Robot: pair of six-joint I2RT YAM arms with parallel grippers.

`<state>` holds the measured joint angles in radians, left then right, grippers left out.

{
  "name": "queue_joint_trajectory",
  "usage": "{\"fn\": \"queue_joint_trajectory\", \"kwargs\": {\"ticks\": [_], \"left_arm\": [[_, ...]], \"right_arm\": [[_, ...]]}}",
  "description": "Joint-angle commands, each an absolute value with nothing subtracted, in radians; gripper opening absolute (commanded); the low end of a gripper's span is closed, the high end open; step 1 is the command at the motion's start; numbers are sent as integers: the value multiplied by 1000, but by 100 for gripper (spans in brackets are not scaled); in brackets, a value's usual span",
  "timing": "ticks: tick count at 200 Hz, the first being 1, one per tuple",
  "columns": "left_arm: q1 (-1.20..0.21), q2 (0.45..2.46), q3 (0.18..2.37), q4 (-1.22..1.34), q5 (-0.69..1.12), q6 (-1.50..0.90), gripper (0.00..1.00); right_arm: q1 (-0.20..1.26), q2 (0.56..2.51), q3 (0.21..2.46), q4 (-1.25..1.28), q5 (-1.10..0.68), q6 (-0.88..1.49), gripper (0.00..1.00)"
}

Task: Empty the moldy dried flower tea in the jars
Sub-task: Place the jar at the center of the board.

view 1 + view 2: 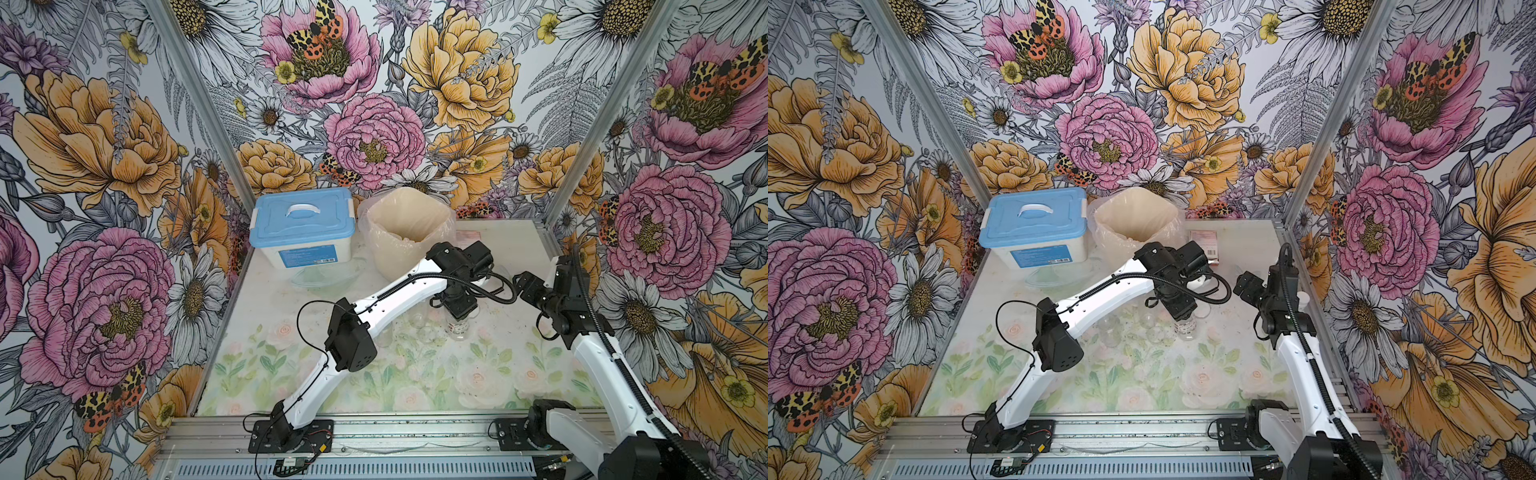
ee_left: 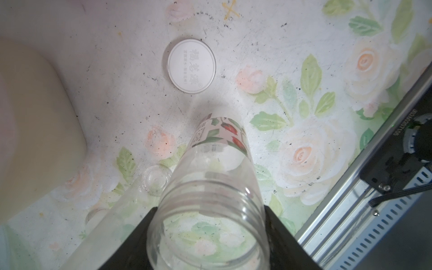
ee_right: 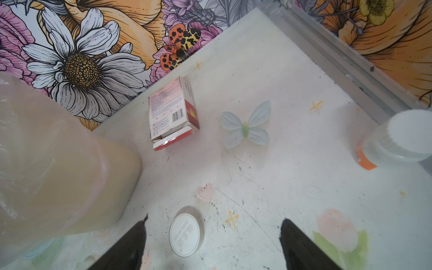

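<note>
My left gripper [image 2: 208, 224] is shut on the wider jar [image 2: 217, 163], gripping it near its open threaded mouth. The jar is clear, with a printed red-flower label at its base, and its base rests on the tabletop. It looks empty. In both top views it shows just under the left gripper [image 1: 457, 309] as the labelled jar [image 1: 457, 330]. A slim plain jar [image 2: 154, 180] stands beside it, and clear plain jars [image 1: 419, 322] sit to its left. The white lid [image 3: 186, 235] lies flat on the table. My right gripper [image 3: 211, 233] is open above it. The moldy dried flower tea is out of view.
A bag-lined beige bin [image 1: 405, 232] and a blue-lidded white box [image 1: 303, 224] stand at the back. A glass dish [image 1: 324, 276] sits before the box. A small carton [image 3: 173, 112], a butterfly printed on the table covering and an orange-labelled bottle [image 3: 395, 140] occupy the back right. Dark crumbs dot the tabletop.
</note>
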<state>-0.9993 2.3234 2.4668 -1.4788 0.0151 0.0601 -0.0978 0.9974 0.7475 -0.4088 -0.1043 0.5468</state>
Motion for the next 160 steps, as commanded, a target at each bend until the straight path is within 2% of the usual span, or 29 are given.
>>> {"fn": "queue_joint_trajectory", "kwargs": {"ticks": [1,31,160], "left_arm": [[-1000,2350,2494,-1482,18,77,54],[-999,2357,2502,-1482,21,77,59],[-994,2376,2532,-1482,45,73,69]], "right_arm": [[-106,997,739,-403,-115,526,89],[-105,996,739,-403,-118,525,89],[-106,1000,736,-403,-123,515,89]]}}
